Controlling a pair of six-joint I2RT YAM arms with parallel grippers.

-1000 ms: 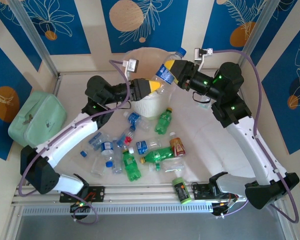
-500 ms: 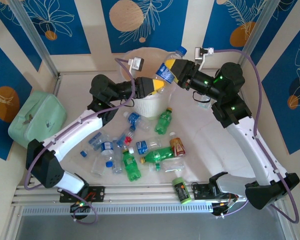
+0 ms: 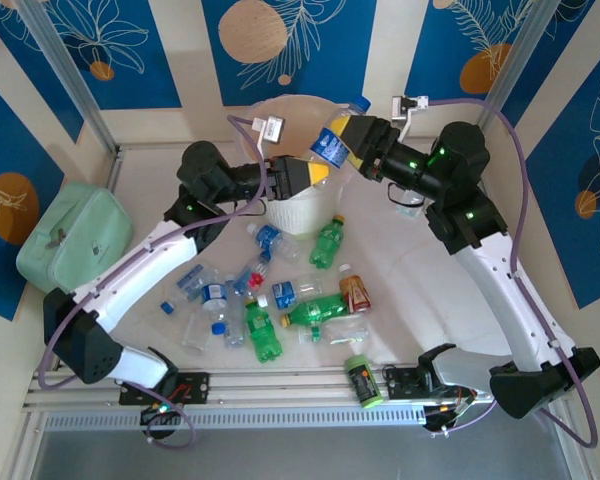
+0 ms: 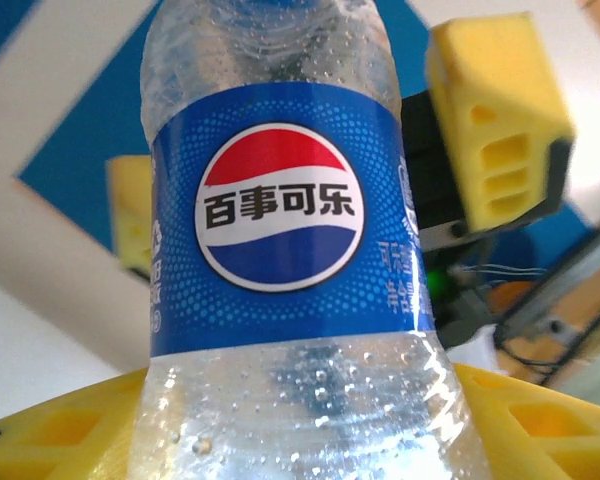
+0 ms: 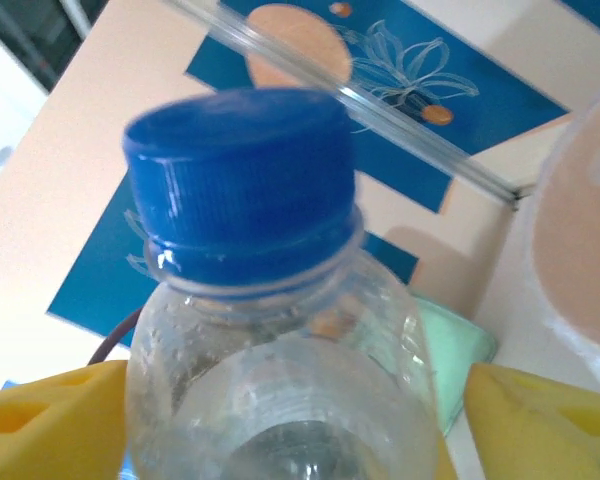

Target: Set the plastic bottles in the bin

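A clear plastic bottle [image 3: 332, 142] with a blue label and blue cap hangs tilted over the white bin [image 3: 292, 214]. My left gripper [image 3: 315, 168] is closing on its lower end; in the left wrist view its yellow fingers [image 4: 540, 425] are at both sides of the bottle [image 4: 280, 230]. My right gripper [image 3: 340, 132] stands open around the upper part. In the right wrist view a small gap separates one finger [image 5: 540, 420] from the bottle [image 5: 270, 380]. Several more bottles, green [image 3: 327, 241] and clear blue-labelled [image 3: 284, 294], lie on the table in front of the bin.
A mint-green case [image 3: 75, 245] sits at the left wall and also shows behind the bottle [image 5: 455, 340]. A lime-green canister [image 3: 361, 380] lies near the front rail. The bin's pinkish inside [image 5: 580, 250] is to the right in the right wrist view. Metal posts frame the back corners.
My left arm has barely moved and its gripper is closing on the bottle's lower end. The bottle has hardly moved over the bin while the right gripper stayed around it.
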